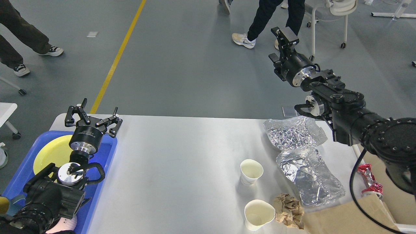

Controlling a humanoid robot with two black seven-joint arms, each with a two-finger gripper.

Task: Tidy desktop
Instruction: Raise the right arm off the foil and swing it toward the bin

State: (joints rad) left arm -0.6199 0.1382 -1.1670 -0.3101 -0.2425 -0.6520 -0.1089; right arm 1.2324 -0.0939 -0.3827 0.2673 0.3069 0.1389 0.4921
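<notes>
While the large white smooth desktop [182, 162] is filling the frame's centre | left gripper [93, 117] is hovering wide open, empty, at left over the blue plastic tray [107, 152] | right gripper [286, 37] is hanging upper right, its opening indiscernible.

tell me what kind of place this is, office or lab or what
Probably a robotics lab or open test floor: a bare grey floor with a yellow line, people walking close by the white desktop, and a wheeled chair behind it.
</notes>
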